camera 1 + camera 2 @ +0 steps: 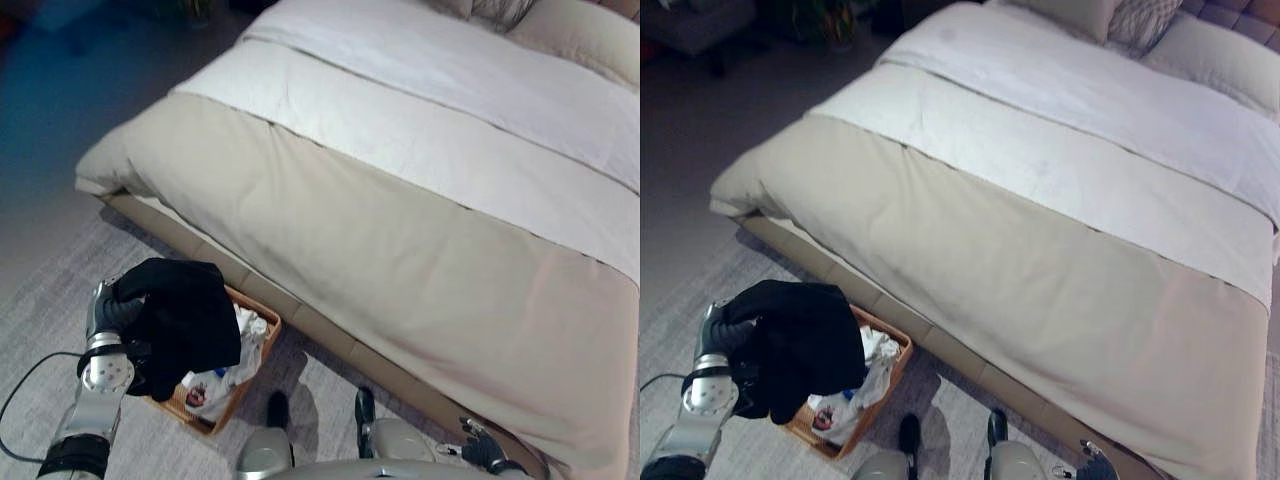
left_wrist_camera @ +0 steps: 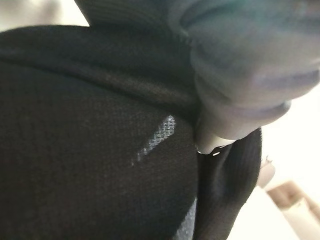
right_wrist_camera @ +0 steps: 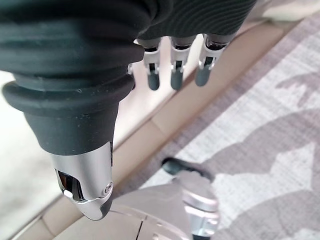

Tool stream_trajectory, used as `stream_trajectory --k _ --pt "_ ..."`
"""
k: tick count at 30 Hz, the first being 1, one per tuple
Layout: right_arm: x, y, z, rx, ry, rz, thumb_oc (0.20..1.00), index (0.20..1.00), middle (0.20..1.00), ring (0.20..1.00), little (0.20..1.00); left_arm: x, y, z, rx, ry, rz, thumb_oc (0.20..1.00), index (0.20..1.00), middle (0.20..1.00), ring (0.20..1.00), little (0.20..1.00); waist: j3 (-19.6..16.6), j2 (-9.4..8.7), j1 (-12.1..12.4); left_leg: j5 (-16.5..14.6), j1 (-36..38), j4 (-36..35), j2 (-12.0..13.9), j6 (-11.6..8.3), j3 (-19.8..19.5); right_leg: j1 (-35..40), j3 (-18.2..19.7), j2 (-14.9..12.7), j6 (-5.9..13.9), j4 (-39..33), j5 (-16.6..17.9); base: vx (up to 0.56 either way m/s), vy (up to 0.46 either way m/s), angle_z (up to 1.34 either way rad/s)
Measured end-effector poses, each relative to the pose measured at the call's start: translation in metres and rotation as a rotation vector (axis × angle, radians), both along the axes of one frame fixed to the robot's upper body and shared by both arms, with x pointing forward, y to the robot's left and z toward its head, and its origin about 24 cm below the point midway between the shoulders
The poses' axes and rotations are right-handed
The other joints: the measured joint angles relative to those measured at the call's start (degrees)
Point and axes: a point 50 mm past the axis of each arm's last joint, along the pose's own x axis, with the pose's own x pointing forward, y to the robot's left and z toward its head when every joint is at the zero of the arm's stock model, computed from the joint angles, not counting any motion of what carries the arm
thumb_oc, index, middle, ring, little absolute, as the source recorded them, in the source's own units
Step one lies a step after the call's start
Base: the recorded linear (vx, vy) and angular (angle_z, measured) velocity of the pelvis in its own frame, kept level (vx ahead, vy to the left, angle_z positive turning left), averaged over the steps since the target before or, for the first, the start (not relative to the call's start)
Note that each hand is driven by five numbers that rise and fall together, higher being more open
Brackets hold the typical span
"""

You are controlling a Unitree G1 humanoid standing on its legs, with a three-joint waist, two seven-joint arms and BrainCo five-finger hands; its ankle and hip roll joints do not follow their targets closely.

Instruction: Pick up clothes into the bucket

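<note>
Black knitted garment (image 1: 185,320) is draping over the left hand (image 1: 108,308), its grip hidden, above the woven orange-brown basket (image 1: 262,350) of white clothes (image 1: 235,375); right hand (image 3: 172,60) is hanging loose-fingered beside the beige bed (image 1: 400,250); no legible writing.

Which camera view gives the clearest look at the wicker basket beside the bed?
The left eye view: the basket shows its rim and the light clothes inside, part covered by the black garment on the left hand. The right eye view matches. The wrist views miss it.

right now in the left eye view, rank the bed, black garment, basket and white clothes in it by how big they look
1. bed
2. black garment, held up by the left hand; nearer the camera, so it looks larger
3. basket, partly hidden behind the garment
4. white clothes, also partly covered, so the last two are unsure
</note>
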Motion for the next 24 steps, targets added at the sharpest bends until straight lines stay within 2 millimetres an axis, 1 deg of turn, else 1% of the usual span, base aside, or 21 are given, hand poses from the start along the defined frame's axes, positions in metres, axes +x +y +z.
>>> stream_trajectory --k 1,3,4,5,6,7,8,9,10,11,12,13,15,16,17,18,19,21,22,24 --pt "0.009 0.002 0.003 -0.001 -0.035 0.008 1.0 1.0 1.0 1.0 1.0 0.002 0.002 0.005 0.013 -0.009 0.003 0.2 0.2 0.2 0.2 0.2 1.33 -0.59 0.07 -0.04 -1.09 0.68 0.16 -0.06 0.11 -1.15 0.31 -0.02 -0.01 0.72 0.02 -0.06 0.021 -0.05" --pt "0.017 0.004 0.006 -0.001 -0.07 0.028 1.0 1.0 1.0 1.0 1.0 0.008 0.005 0.006 0.025 -0.005 0.012 0.2 0.2 0.2 0.2 0.2 3.13 -1.28 -0.08 -0.33 -2.16 2.17 0.01 -0.38 0.2 -2.17 0.5 -0.04 0.02 1.87 0.03 -0.08 0.026 -0.05" --pt "0.024 0.007 0.009 0.0 -0.097 0.049 1.0 1.0 1.0 1.0 1.0 0.013 0.008 0.011 0.037 -0.012 0.018 0.2 0.2 0.2 0.2 0.2 4.31 -1.88 -0.04 -0.92 -4.29 4.08 0.16 -1.05 0.2 -4.08 0.62 -0.02 0.02 3.25 -0.17 -0.1 0.016 -0.05" --pt "0.028 0.009 0.01 0.002 -0.111 0.054 1.0 1.0 1.0 1.0 1.0 0.017 0.009 0.016 0.044 -0.026 0.016 0.2 0.2 0.2 0.2 0.2 4.94 -2.12 -0.02 -1.02 -5.77 5.28 0.21 -1.16 0.14 -5.41 0.68 -0.04 0.0 4.16 -0.2 -0.12 0.006 0.02" --pt "0.037 0.009 0.013 0.001 -0.137 0.061 1.0 1.0 1.0 1.0 1.0 0.025 0.007 0.024 0.056 -0.052 0.001 0.2 0.2 0.2 0.2 0.2 6.9 -2.59 -0.06 -1.26 -8.32 7.32 0.23 -1.24 -0.03 -7.58 0.69 -0.12 -0.12 5.69 -0.28 -0.11 0.005 0.03" --pt "0.042 0.01 0.014 0.0 -0.148 0.062 1.0 1.0 1.0 1.0 1.0 0.029 0.006 0.027 0.06 -0.061 -0.006 0.2 0.2 0.2 0.2 0.2 7.72 -2.76 -0.1 -1.31 -9.03 7.92 0.22 -1.2 -0.08 -8.25 0.7 -0.18 -0.16 6.21 -0.3 -0.09 0.003 0.04" --pt "0.049 0.01 0.017 -0.006 -0.168 0.064 1.0 1.0 1.0 1.0 1.0 0.034 0.003 0.031 0.064 -0.073 -0.021 0.2 0.2 0.2 0.2 0.2 9.46 -3.16 -0.18 -1.52 -10.3 9.41 0.22 -1.13 -0.15 -9.49 0.75 -0.09 -0.17 7.64 -0.32 -0.11 0.015 0.01" --pt "0.055 0.011 0.019 -0.009 -0.183 0.073 1.0 1.0 1.0 1.0 1.0 0.037 0.001 0.033 0.067 -0.08 -0.03 0.2 0.2 0.2 0.2 0.2 10.09 -3.24 -0.18 -2.2 -11.58 10.95 0.28 -0.73 -0.28 -10.54 0.78 -0.19 -0.35 8.61 -0.64 -0.11 0.016 -0.01" --pt "0.065 0.013 0.024 -0.01 -0.221 0.089 1.0 1.0 1.0 1.0 1.0 0.042 -0.001 0.037 0.072 -0.094 -0.039 0.2 0.2 0.2 0.2 0.2 10.94 -3.76 -0.68 -3.4 -14.83 14.66 0.34 -0.48 -0.46 -13.34 1.15 -0.07 -0.55 11.36 -1.4 -0.12 0.032 0.01" --pt "0.072 0.015 0.027 -0.008 -0.241 0.094 1.0 1.0 1.0 1.0 1.0 0.044 -0.001 0.039 0.076 -0.096 -0.038 0.2 0.2 0.2 0.2 0.2 11.62 -3.93 -0.86 -4.11 -16.45 16.73 0.4 -0.49 -0.71 -14.66 1.22 0.02 -0.59 13.12 -1.9 -0.11 0.034 0.01" --pt "0.078 0.016 0.029 -0.009 -0.256 0.098 1.0 1.0 1.0 1.0 1.0 0.045 0.0 0.04 0.077 -0.096 -0.032 0.2 0.2 0.2 0.2 0.2 11.87 -4.27 -1.19 -4.85 -18.0 18.48 0.43 -0.38 -0.7 -16.22 1.33 0.15 -0.68 14.81 -2.48 -0.11 0.033 -0.07" --pt "0.087 0.018 0.034 -0.013 -0.291 0.108 1.0 1.0 1.0 1.0 1.0 0.045 0.0 0.038 0.077 -0.094 -0.025 0.2 0.2 0.2 0.2 0.2 12.18 -4.8 -1.41 -6.65 -21.75 23.35 0.64 0.23 -0.67 -19.74 2.01 0.36 -0.83 18.63 -3.52 -0.12 0.026 -0.13" --pt "0.092 0.019 0.039 -0.011 -0.328 0.097 1.0 1.0 1.0 1.0 1.0 0.048 -0.001 0.04 0.072 -0.101 -0.028 0.2 0.2 0.2 0.2 0.2 12.4 -4.86 -1.64 -8.22 -25.54 27.41 0.99 0.16 -0.86 -22.98 1.96 0.71 -1.12 22.15 -4.78 -0.08 0.012 -0.02" --pt "0.094 0.018 0.041 -0.008 -0.348 0.08 1.0 1.0 1.0 1.0 1.0 0.054 -0.005 0.044 0.063 -0.123 -0.034 0.2 0.2 0.2 0.2 0.2 12.44 -4.81 -1.74 -10.05 -30.06 32.17 0.88 0.32 -2.14 -27.17 1.8 0.27 -1.37 26.82 -6.9 -0.06 -0.001 0.27" --pt "0.093 0.018 0.041 -0.003 -0.353 0.065 1.0 1.0 1.0 1.0 1.0 0.058 -0.008 0.045 0.052 -0.13 -0.039 0.2 0.2 0.2 0.2 0.2 12.41 -4.85 -1.88 -10.24 -32.82 34.23 0.74 0.37 -2.87 -29.66 1.44 0.15 -1.51 29.59 -7.62 -0.08 -0.003 0.35" --pt "0.092 0.018 0.041 -0.005 -0.356 0.061 1.0 1.0 1.0 1.0 1.0 0.059 -0.008 0.047 0.054 -0.134 -0.043 0.2 0.2 0.2 0.2 0.2 12.42 -4.84 -1.99 -10.66 -33.8 35.16 0.44 0.59 -3.28 -30.56 1.24 -0.31 -1.71 30.5 -8.25 -0.06 -0.008 0.36" --pt "0.093 0.018 0.043 -0.002 -0.372 0.046 1.0 1.0 1.0 1.0 1.0 0.059 -0.007 0.047 0.056 -0.137 -0.033 0.2 0.2 0.2 0.2 0.2 12.33 -4.97 -2.83 -11.14 -36.16 36.87 0.03 0.63 -3.94 -32.78 0.79 -0.7 -2.16 32.62 -9.34 -0.05 0.001 0.26" --pt "0.096 0.018 0.046 0.004 -0.395 0.037 1.0 1.0 1.0 1.0 1.0 0.059 -0.004 0.051 0.07 -0.143 -0.024 0.2 0.2 0.2 0.2 0.2 12.25 -5.1 -3.08 -11.25 -38.81 38.09 -0.26 0.6 -4.48 -35.26 0.28 -0.95 -2.04 34.13 -9.9 -0.03 0.008 0.2" --pt "0.098 0.016 0.048 0.004 -0.412 0.025 1.0 1.0 1.0 1.0 1.0 0.062 -0.002 0.06 0.094 -0.161 -0.021 0.2 0.2 0.2 0.2 0.2 12.2 -5.17 -2.96 -11.18 -42.23 39.58 -0.4 0.7 -5.01 -38.48 0.0 -1.04 -2.09 35.54 -9.94 0.06 0.003 0.13" --pt "0.101 0.016 0.05 0.01 -0.431 0.007 1.0 1.0 1.0 1.0 1.0 0.062 0.003 0.066 0.12 -0.163 -0.013 0.2 0.2 0.2 0.2 0.2 12.16 -5.24 -3.45 -11.29 -46.67 42.34 -0.55 0.59 -6.09 -42.4 -0.6 -0.88 -2.25 37.95 -10.43 0.07 0.001 0.09"
